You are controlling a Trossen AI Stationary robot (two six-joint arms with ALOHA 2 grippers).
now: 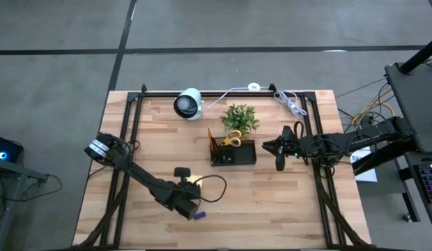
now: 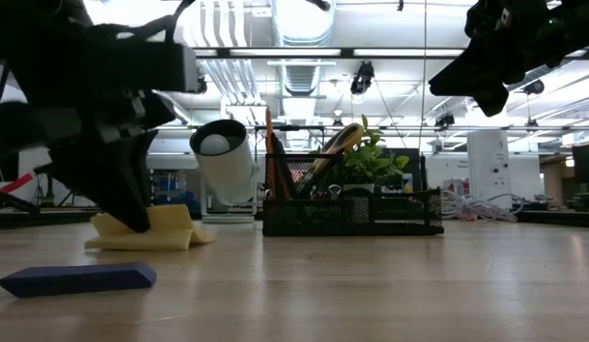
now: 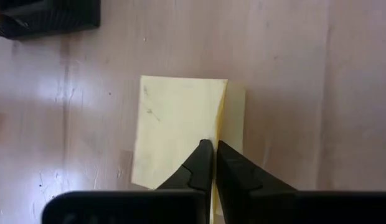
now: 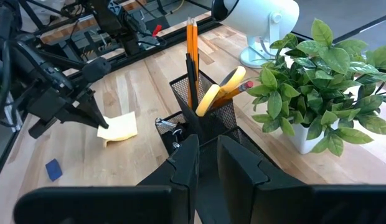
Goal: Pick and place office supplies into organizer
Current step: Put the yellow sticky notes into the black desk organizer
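Left pincer [image 3: 213,149] is clenched on the yellow sticky-note pad [image 3: 180,127], which lies on the wooden table [image 1: 286,202] near the organizer [image 1: 233,152]. Right pincer [image 4: 207,149] hovers beside the organizer, nearly closed, holding nothing. Behind, ceiling lights.

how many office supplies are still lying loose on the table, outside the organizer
2. The yellow sticky-note pad lies on the table under the left gripper, whose jaws are shut on its sheets. The small blue block lies beside that arm. Smaller items may be hidden behind the arm.
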